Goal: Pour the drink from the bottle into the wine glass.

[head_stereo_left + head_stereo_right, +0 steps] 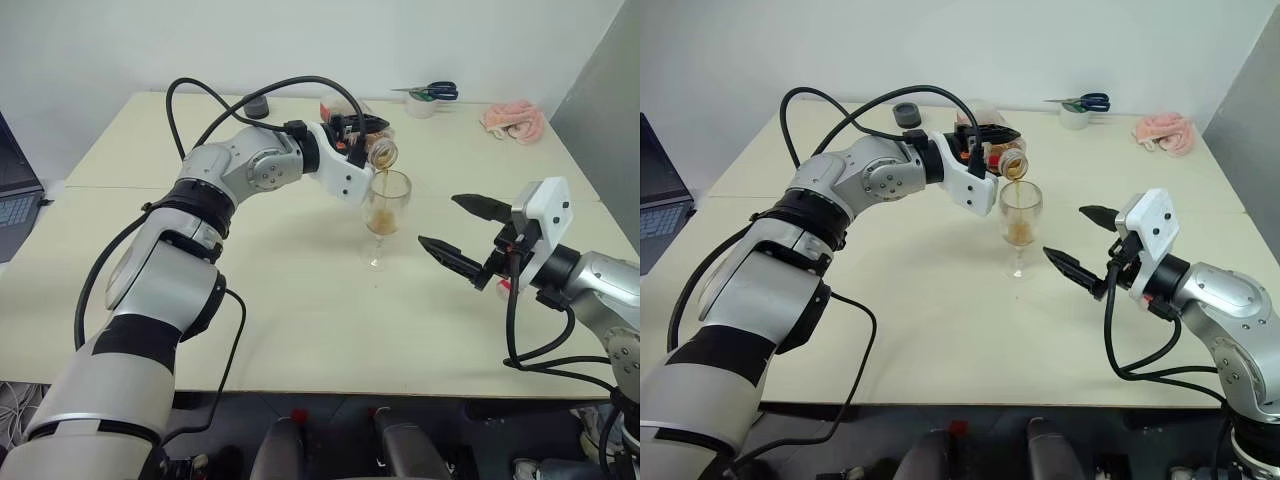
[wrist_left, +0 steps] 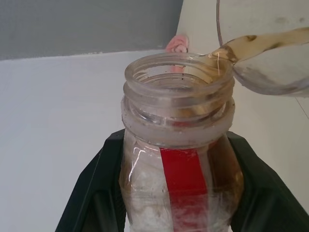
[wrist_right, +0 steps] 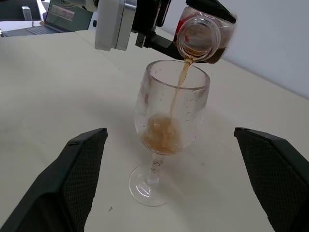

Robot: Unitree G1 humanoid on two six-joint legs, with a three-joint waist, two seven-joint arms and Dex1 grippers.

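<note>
So the left end effector (image 1: 366, 133) is clamped around the bottle (image 1: 372, 145), tipped over with its open mouth right above the rim of the wine glass (image 1: 385, 215). A thin stream of the drink (image 1: 380, 214) runs down into the bowl, where a bit of amber liquid is pooled. The glass stands upright on the pale bench (image 1: 300, 310). The right end effector (image 1: 462, 233) sits near the glass on its right side, fingers spread wide, not touching it. Behind the glass, at the bench's far edge, there's a pair of blue-handled scissors (image 1: 430, 92) and a pink cloth (image 1: 513, 119), plus a dark round thing (image 1: 256, 105) off to the far left of the glass.
</note>
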